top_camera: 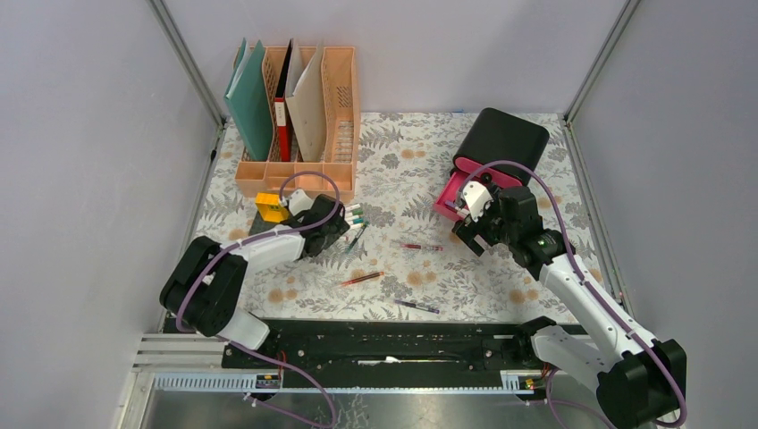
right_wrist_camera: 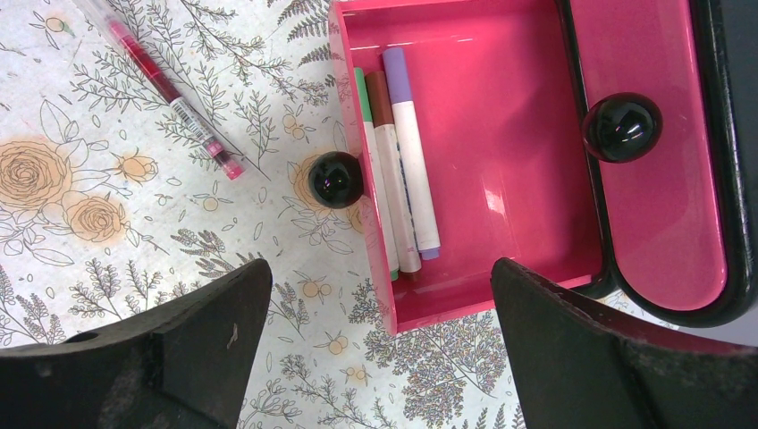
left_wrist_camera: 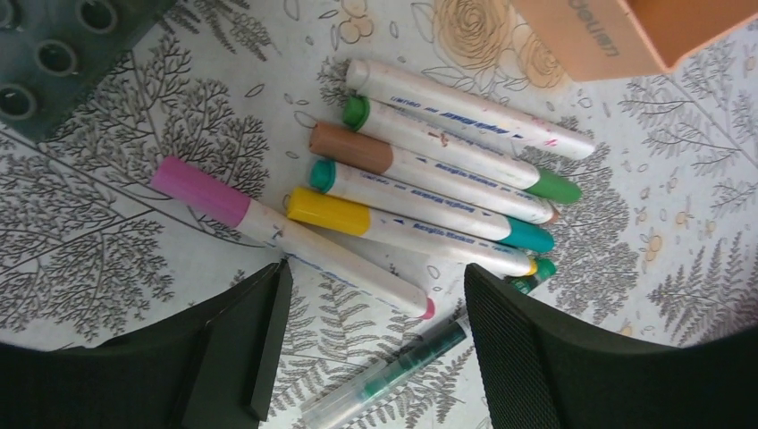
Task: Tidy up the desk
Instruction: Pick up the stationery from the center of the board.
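Desk (top_camera: 402, 170): floral cloth top, spans the floor between grey walls.
Near edge: purple pen (top_camera: 417, 307), red pen (top_camera: 362, 279).
Mid, L: left gripper (left_wrist_camera: 375, 284), jaws spread, nothing pinched, over marker heap (left_wrist_camera: 429, 179).
Mid, R: right gripper (right_wrist_camera: 380, 268), jaws spread wide, above pink drawer (right_wrist_camera: 518, 179) w/ three markers (right_wrist_camera: 398, 161).
Far: peach file rack (top_camera: 299, 134).

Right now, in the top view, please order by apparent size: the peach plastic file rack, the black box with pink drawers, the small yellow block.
1. peach plastic file rack
2. black box with pink drawers
3. small yellow block
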You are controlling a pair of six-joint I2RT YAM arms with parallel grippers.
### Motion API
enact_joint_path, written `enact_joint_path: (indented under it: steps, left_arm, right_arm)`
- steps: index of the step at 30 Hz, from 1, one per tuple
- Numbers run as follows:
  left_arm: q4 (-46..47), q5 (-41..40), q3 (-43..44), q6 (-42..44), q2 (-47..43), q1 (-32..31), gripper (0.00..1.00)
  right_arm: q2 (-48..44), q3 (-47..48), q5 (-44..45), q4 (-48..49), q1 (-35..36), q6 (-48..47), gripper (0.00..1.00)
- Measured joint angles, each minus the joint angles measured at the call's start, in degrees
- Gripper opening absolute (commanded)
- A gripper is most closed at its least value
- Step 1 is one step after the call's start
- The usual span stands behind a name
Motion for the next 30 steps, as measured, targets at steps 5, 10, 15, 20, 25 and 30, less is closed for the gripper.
enact_joint_path:
  steps: [5, 10, 15, 20, 25, 30]
  left_arm:
    - [-0.8, 0.0, 0.9, -0.5, 0.9, 0.2, 0.7]
    - [-1.5, -0.2, 0.9, -0.9, 0.9, 0.3, 0.64]
    - [-2.2, -0.2, 0.9, -1.1, 1.0, 0.3, 0.56]
    - [-3.7, -0.4, 2.4, -1.1, 2.5, 0.4, 0.5]
    - [-4.9, -0.8, 4.8, -1.0, 4.9, 0.4, 0.44]
    - [-6.4, -1.3, 6.5, -1.1, 6.5, 0.4, 0.35]
  right_arm:
    - [0.0, 0.0, -0.1, 0.0, 0.0, 0.0, 1.0]
    - [0.0, 0.0, -0.6, 0.0, 0.0, 0.0, 1.0]
    - [0.0, 0.0, -1.0, 0.0, 0.0, 0.0, 1.0]
    - [0.0, 0.0, -1.0, 0.0, 0.0, 0.0, 1.0]
    - [0.0, 0.0, -1.0, 0.0, 0.0, 0.0, 1.0]
    - [0.0, 0.0, -1.0, 0.0, 0.0, 0.0, 1.0]
